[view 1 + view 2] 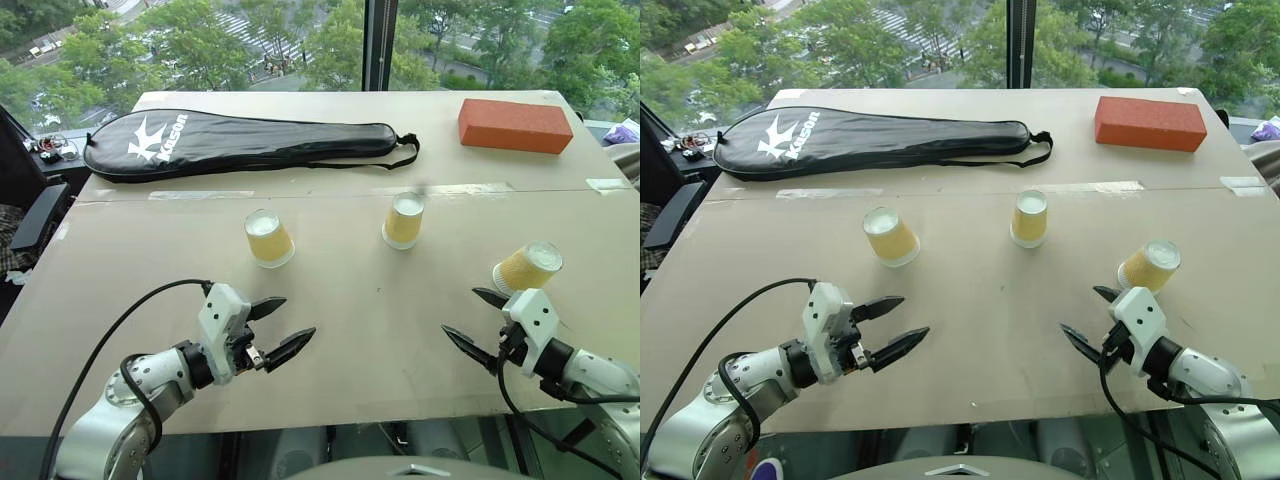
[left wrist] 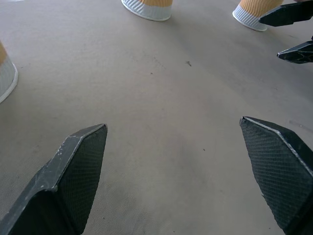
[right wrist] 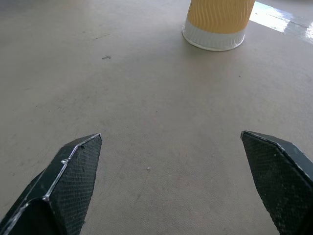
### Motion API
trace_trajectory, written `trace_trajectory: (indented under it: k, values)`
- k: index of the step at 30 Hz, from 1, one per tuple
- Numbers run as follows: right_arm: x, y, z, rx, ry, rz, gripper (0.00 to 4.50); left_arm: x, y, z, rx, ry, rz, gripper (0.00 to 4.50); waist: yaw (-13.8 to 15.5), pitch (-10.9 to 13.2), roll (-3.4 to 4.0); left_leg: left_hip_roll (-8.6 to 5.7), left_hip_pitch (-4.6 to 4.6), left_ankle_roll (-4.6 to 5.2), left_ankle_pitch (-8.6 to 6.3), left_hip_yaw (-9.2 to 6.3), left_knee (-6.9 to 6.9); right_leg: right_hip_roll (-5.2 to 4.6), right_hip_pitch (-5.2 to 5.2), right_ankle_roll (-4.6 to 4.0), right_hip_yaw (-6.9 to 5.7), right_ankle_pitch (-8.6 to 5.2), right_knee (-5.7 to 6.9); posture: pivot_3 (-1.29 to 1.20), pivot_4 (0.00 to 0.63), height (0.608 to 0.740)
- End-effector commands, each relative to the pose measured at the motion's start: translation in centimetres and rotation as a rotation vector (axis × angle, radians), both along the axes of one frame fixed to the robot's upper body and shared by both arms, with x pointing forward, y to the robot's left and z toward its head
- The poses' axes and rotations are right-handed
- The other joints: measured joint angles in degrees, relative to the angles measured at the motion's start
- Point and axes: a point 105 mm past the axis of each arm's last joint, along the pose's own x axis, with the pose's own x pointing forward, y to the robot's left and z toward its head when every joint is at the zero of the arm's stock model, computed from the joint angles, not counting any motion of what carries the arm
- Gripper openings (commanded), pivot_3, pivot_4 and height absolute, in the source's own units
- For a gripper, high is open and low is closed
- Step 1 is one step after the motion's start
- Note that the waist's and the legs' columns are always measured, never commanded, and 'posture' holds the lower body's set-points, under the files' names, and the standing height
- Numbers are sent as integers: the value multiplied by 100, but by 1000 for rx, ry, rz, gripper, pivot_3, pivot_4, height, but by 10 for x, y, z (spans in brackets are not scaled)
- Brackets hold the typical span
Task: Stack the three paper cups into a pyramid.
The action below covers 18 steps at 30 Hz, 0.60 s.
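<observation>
Three yellow ribbed paper cups stand apart, rim down, on the tan table (image 1: pixel 350 330): a left cup (image 1: pixel 269 238), a middle cup (image 1: pixel 404 221) and a right cup (image 1: pixel 526 268). Nothing is stacked. My left gripper (image 1: pixel 299 316) hovers open and empty near the front edge, below the left cup. My right gripper (image 1: pixel 459 310) is open and empty just in front of the right cup, apart from it. The left wrist view shows the middle cup (image 2: pixel 146 7), the right cup (image 2: pixel 252 12) and my right gripper's fingertips (image 2: pixel 293 49). One cup (image 3: pixel 217 22) shows in the right wrist view.
A black racket bag (image 1: pixel 240 142) lies across the back left of the table. An orange-red brick (image 1: pixel 515 125) sits at the back right. A taped seam (image 1: pixel 440 188) runs across the table behind the cups. Beyond the far edge is a window.
</observation>
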Motion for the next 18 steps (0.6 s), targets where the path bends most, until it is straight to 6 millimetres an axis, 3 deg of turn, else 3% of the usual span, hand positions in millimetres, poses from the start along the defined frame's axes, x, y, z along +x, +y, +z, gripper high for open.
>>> trace_trajectory:
  k: [1,4,12,18]
  values:
    - [6,-1,13,2,-88,10,4500,8,-3,8,-3,-75,-6,4459,1,0,0,0,0,0,0,0,0,0,0,0,0,0,0,0,150,740]
    - [12,5,17,36,-133,-7,4500,22,-12,15,-48,-110,3,4459,25,0,0,-1,2,0,0,0,8,2,4,-2,1,2,1,0,150,740]
    - [21,7,35,87,-208,-71,4500,30,-20,31,-122,-172,-8,4459,19,-1,0,-2,5,0,0,0,5,4,9,-18,3,12,0,0,150,740]
    - [14,31,49,165,-204,52,4500,59,20,34,-80,-241,278,4459,24,-1,0,-1,11,1,1,-4,6,7,12,-6,1,5,2,0,150,740]
